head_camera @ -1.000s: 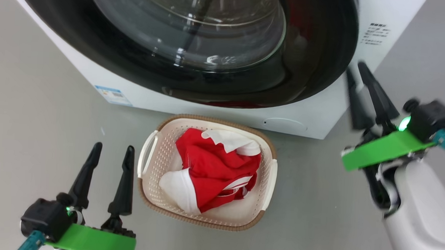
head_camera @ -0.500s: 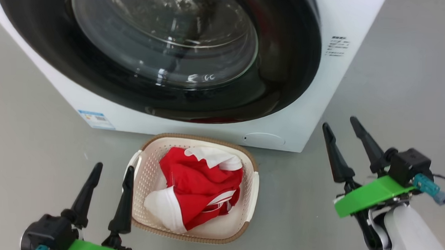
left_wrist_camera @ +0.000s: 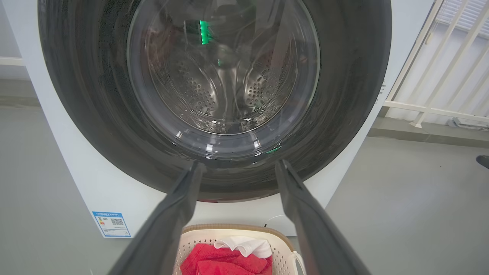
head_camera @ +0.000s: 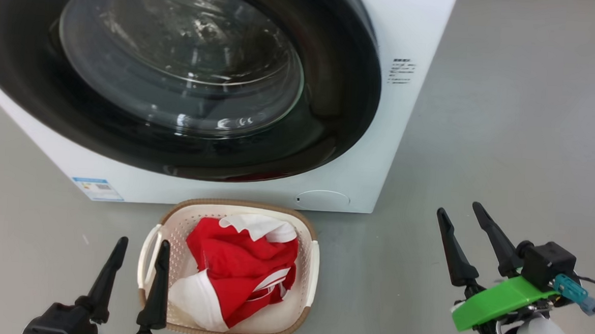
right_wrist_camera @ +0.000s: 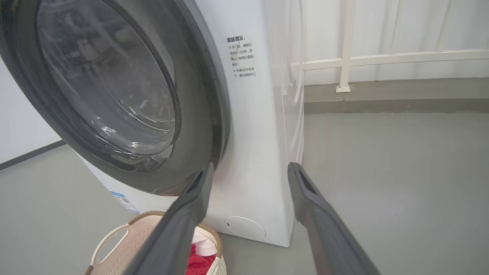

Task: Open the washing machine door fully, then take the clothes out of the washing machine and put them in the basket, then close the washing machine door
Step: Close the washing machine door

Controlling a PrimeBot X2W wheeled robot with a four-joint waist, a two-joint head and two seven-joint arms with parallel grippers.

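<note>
Left jaws stand wide apart and hold nothing; right jaws are spread just as wide and are empty too. In the head view the left arm's two dark fingers (head_camera: 158, 282) rise in front of the washing machine (head_camera: 358, 170), toward its left half. The right arm's fingers (head_camera: 453, 256), mounted on a green bracket (head_camera: 499, 302), stand off the machine's front right corner over bare grey floor (head_camera: 508, 122).

The washing machine door (head_camera: 340, 88) lies flat against the white front, its glossy black rim ringing a bulging glass window (head_camera: 180, 64). Through that glass the left wrist view shows the studded steel drum (left_wrist_camera: 198, 95).

The basket (head_camera: 234, 205) sits on the floor just in front of the machine, below the door's lowest edge; whether it touches the front panel cannot be told. In it lie the clothes (head_camera: 236, 265): crumpled red fabric with white trim, and a white piece (head_camera: 261, 227) on the side nearest the machine.

On the machine's front are a blue sticker (head_camera: 98, 188) at the lower left, a round cap (head_camera: 323, 199) at the lower right and printed text (head_camera: 402, 71) up the right edge. A white railing (right_wrist_camera: 382, 59) runs behind the machine's right side.
</note>
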